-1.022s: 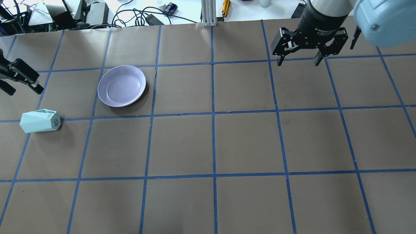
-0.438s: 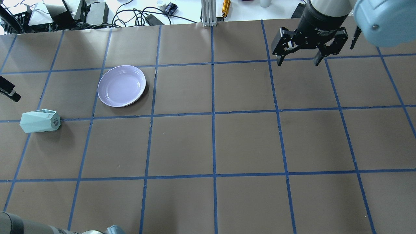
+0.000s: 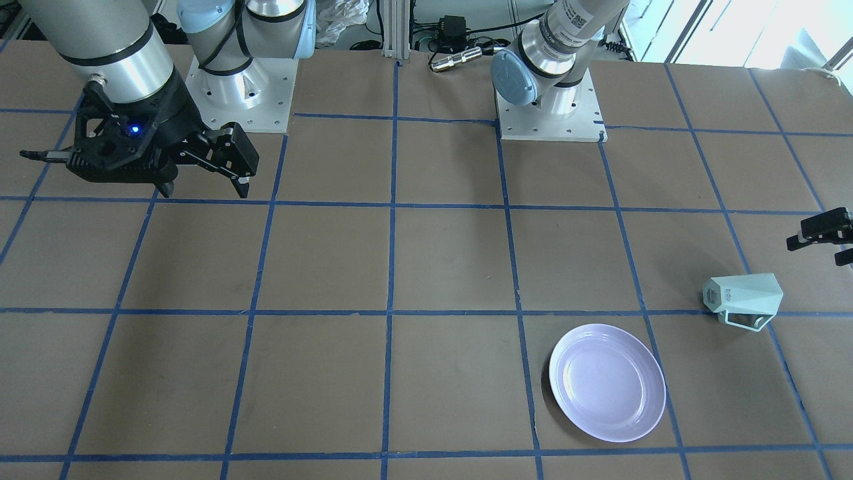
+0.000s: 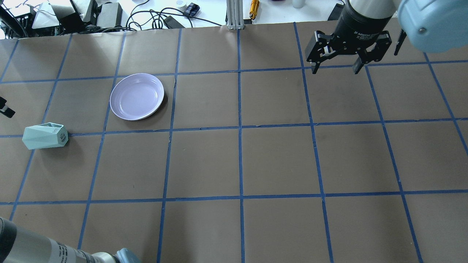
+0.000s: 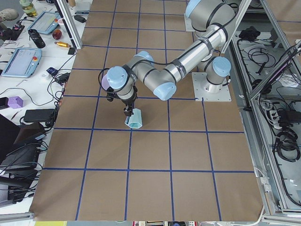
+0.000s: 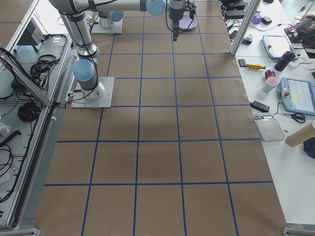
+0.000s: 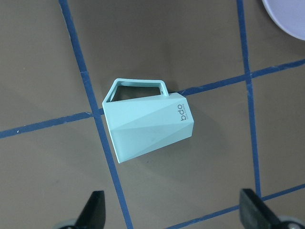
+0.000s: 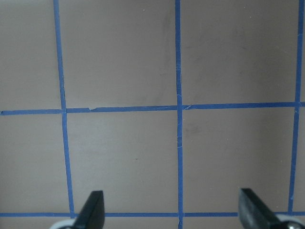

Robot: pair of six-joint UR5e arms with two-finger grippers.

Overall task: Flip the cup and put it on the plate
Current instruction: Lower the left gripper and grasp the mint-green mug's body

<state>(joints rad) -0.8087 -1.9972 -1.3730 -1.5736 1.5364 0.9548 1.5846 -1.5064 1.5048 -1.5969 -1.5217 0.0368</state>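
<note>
The pale mint-green faceted cup [image 4: 45,136] lies on its side on the table at the far left, its lettered base toward the plate. It also shows in the front view [image 3: 743,299] and the left wrist view [image 7: 150,121], handle flat beside it. The lavender plate [image 4: 137,96] sits empty to its right and farther back. My left gripper [image 7: 174,212] is open and empty, hovering above and just short of the cup; in the front view it [image 3: 823,237] is at the right edge. My right gripper [image 4: 336,65] is open and empty, high at the far right.
The table is brown paper with a blue tape grid [image 4: 239,128]. Cables and boxes [image 4: 109,14] lie beyond the far edge. My left arm's elbow [image 4: 36,252] shows in the overhead view's bottom left corner. The right wrist view shows only bare table [image 8: 119,157].
My left gripper has moved toward the overhead view's left edge, leaving only a fingertip in view, and my left arm's elbow has come into the bottom left corner. Cup, plate and right arm have not moved.
</note>
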